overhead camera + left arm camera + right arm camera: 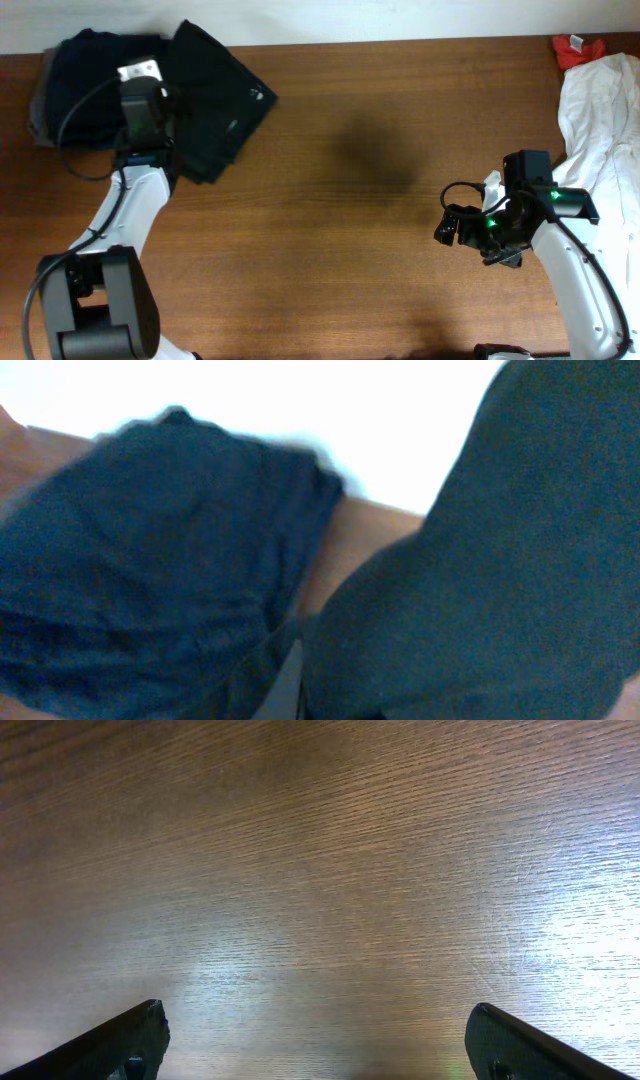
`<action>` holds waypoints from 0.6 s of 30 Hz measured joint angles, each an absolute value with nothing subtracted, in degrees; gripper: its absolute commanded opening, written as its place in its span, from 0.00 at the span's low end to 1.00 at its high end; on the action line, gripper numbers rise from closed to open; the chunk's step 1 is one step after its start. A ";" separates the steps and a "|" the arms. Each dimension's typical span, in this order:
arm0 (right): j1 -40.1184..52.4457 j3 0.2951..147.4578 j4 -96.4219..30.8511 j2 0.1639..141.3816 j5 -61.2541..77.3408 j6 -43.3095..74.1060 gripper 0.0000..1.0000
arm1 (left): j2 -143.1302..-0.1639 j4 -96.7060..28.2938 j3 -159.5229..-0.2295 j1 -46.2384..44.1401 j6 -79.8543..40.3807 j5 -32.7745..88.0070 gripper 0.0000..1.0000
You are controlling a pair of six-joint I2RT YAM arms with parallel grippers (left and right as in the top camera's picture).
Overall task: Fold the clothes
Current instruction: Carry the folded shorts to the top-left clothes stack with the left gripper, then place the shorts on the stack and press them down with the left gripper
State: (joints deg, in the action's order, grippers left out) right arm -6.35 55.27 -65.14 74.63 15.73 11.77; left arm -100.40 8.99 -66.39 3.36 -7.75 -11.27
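A large black garment, folded and wrinkled, hangs from my left gripper above the table's far left corner, partly over a navy pile with a grey piece under its left edge. My left gripper sits over this pile. In the left wrist view dark navy cloth and black cloth fill the picture and hide my fingers. A white garment lies at the right edge, with a small red one behind it. My right gripper is open and empty, low over bare wood.
The brown wooden table spans the view, with a pale wall along its far edge. My right arm's body rests beside the white garment.
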 measured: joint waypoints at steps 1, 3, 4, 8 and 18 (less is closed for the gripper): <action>-6.35 55.27 -65.14 74.63 15.73 11.77 0.98 | -100.40 10.22 -66.46 3.92 -7.99 -11.49 0.01; -6.35 55.27 -65.14 74.63 15.73 11.77 0.98 | -100.42 11.64 -66.96 4.86 -8.56 -11.99 0.01; -6.35 55.27 -65.17 74.63 15.73 11.79 0.98 | -100.42 11.92 -67.40 5.30 -9.17 -12.40 0.01; -6.35 55.27 -65.17 74.63 15.73 11.77 0.98 | -100.42 13.52 -69.12 6.68 -14.68 -14.61 0.01; -6.35 55.27 -65.17 74.63 15.73 11.75 0.98 | -101.08 21.04 -69.34 7.68 -25.21 -20.62 0.01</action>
